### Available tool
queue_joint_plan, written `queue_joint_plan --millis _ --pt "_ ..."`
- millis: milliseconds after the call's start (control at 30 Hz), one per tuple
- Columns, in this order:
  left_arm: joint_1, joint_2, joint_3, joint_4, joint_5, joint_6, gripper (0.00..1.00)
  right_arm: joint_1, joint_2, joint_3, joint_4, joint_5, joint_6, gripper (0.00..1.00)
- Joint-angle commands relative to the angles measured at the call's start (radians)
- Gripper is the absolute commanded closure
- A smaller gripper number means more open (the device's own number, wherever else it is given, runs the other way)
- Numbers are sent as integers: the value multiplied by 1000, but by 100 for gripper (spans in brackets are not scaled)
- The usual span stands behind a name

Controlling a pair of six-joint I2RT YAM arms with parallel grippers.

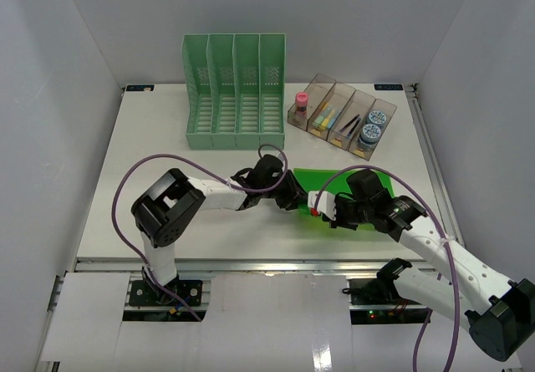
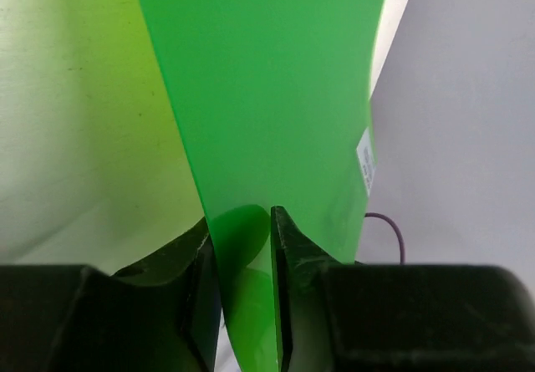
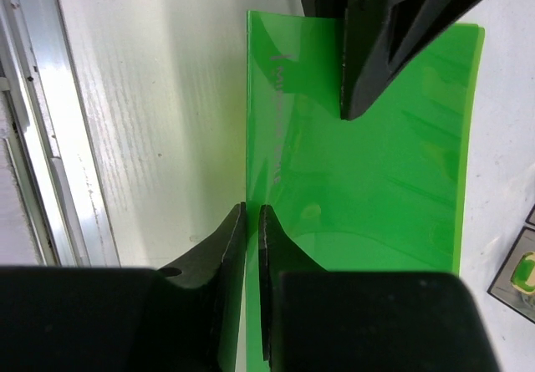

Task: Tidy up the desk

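Noted the desk [image 1: 109, 171] filling the top view beneath everything, arm bases at its 6 o'clock edge. Found a green folder [image 1: 324, 180] lying at 4 o'clock from desk centre, near the front rail. Saw right gripper [image 3: 251, 217] pinched tight on the folder's edge. Saw left gripper [image 2: 242, 221] narrowed astride another edge, sheet between the fingers; cannot tell whether pressing yet.

Judged step: right-to-left handover of the folder, presumably for filing. Next move calls for firm closure on the left, then release on the right and a left-arm lift, tipping the sheet upright and carrying toward 11 o'clock without bowing it.

Containers:
- Green file rack [image 1: 234, 71] at 12 o'clock, four slots, nothing seen inside.
- Clear tray [image 1: 322, 81] at 1 o'clock, four compartments:
  - leftmost: pink-capped cylinder [image 1: 301, 102]
  - second: yellow and green bits
  - third: probably dark clips
  - rightmost: two round blue-topped items [image 1: 371, 125]
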Motion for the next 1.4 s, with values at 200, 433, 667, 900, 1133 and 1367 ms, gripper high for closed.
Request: queue_joint_plan --millis 200,433,667,900,1133,1367 --pt "-10 -127 -50 9 6 48 100 0 -35 56 -110 -171 -111 50" --pt "-10 -349 -67 -219 -130 321 100 -1 -129 194 -171 -186 -153 12" --pt "2 -644 51 -619 -350 549 100 -64 -92 326 -170 -237 -169 15" --pt "44 -800 261 -920 -675 692 100 -231 -15 393 -36 -326 -75 21" --pt "56 -744 619 -1055 -827 827 100 -387 52 313 92 -454 -8 24" --pt "61 -660 799 -1034 -1006 1021 100 -481 51 170 202 -544 22 24"
